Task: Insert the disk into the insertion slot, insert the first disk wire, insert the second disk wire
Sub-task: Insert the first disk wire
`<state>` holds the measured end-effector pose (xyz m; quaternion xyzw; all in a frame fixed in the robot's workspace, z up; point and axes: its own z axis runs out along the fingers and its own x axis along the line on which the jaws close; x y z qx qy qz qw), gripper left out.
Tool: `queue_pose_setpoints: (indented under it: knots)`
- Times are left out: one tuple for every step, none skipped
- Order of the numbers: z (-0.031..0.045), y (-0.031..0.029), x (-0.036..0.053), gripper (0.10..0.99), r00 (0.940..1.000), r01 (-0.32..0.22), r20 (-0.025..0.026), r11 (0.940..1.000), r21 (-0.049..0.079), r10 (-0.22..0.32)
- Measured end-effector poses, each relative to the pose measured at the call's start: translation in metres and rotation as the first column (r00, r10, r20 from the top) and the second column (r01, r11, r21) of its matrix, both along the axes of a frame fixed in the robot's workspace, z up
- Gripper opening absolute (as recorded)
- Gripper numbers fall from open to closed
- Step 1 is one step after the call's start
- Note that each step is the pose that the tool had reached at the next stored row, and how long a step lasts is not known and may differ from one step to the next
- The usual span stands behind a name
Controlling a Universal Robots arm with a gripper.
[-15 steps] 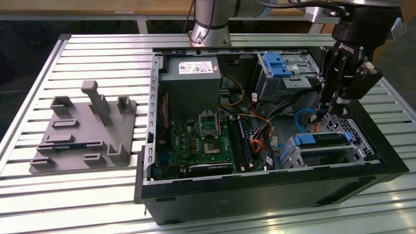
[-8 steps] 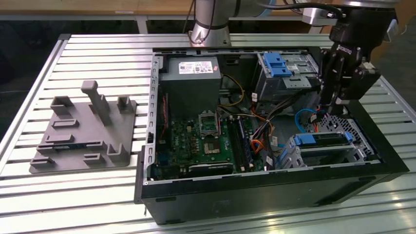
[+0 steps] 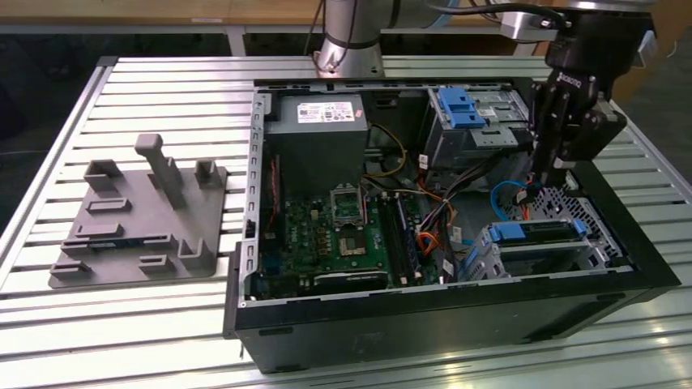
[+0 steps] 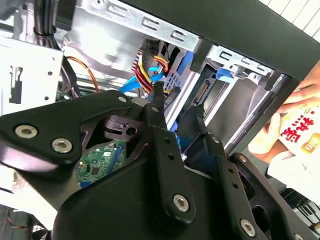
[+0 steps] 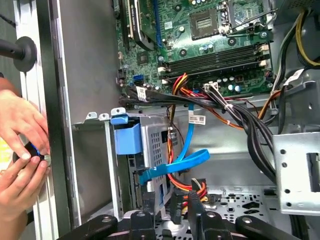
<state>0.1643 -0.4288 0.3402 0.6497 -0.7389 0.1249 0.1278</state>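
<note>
The disk [image 3: 540, 232], grey in its blue caddy [image 5: 127, 140], lies inside the insertion slot [image 3: 489, 253], the silver perforated cage [image 5: 156, 145] at the case's front corner on the exterior view's right. A flat blue disk wire [image 5: 175, 165] loops down to the disk's rear end; in the exterior view the blue wire [image 3: 504, 194] curls just beside the gripper. My gripper [image 3: 536, 185] hangs inside the case above the cage's rear. In the first wrist view the gripper [image 5: 170, 202] is part open near a black connector [image 5: 175, 210] with red and yellow wires [image 5: 196, 185].
A taller grey bay with a blue tab [image 3: 459, 105] stands behind the cage. A thick wire bundle [image 5: 240, 120] crosses beside the motherboard [image 3: 335, 235]. A person's hands [image 5: 20, 145] are just outside the case wall. A grey fixture plate [image 3: 141, 219] lies on the slatted table.
</note>
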Motion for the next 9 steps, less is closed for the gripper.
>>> queue_pose_setpoints:
  knots:
    - [-0.0004, 0.0009, 0.0003, 0.392, 1.0, 0.0, 0.0, 1.0, -0.001, 0.0]
    - [-0.001, 0.0011, 0.0008, 0.392, 1.0, 0.0, -0.0001, 1.0, -0.002, 0.0]
    - [-0.0015, 0.0014, 0.0014, 0.392, 1.0, 0.0, 0.0, 1.0, -0.003, 0.0]
    - [-0.0019, 0.0017, 0.0017, 0.392, 1.0, 0.0, 0.0, 1.0, -0.005, 0.0]
    - [-0.0024, 0.0018, 0.0021, 0.392, 1.0, 0.0, 0.0, 1.0, -0.006, 0.0]
    - [-0.0029, 0.0018, 0.0023, 0.392, 1.0, 0.0, 0.0, 1.0, -0.007, 0.0]
    - [-0.0033, 0.0019, 0.0023, 0.392, 1.0, 0.0, 0.0, 1.0, -0.01, 0.0]
    - [-0.0037, 0.0019, 0.0023, 0.392, 1.0, 0.0, 0.0, 0.9999, -0.012, 0.0]
    - [-0.0038, 0.0019, 0.0023, 0.392, 1.0, 0.0, -0.0005, 0.9999, -0.012, 0.0]
